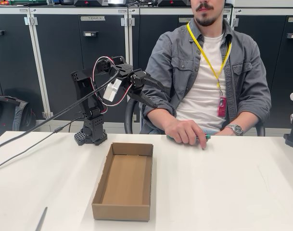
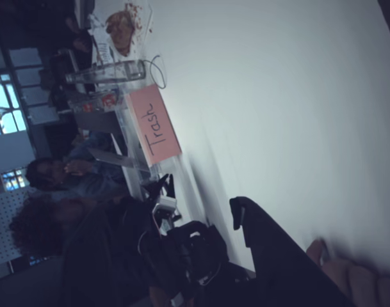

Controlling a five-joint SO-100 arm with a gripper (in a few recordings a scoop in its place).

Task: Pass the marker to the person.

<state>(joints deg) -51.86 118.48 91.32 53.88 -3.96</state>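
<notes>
The person [image 1: 209,72] sits behind the table's far edge, with one hand [image 1: 185,131] resting on the white tabletop. Under that hand lies the marker [image 1: 207,137]; just its green end pokes out to the right. My gripper [image 1: 158,96] hangs in the air to the left of the person's arm, pointing at them, open and holding nothing. It is above and left of the hand, apart from it. In the wrist view a dark finger [image 2: 271,262] crosses the bottom, with the person's fingers [image 2: 348,278] on the table [image 2: 297,96] at the lower right.
An open cardboard box [image 1: 124,180] stands mid-table in front of my base [image 1: 91,134]. A thin grey stick [image 1: 42,219] lies at the front left edge, and cables [image 1: 35,130] trail left. The wrist view shows a pink "Trash" sign [image 2: 154,125] on a far bin.
</notes>
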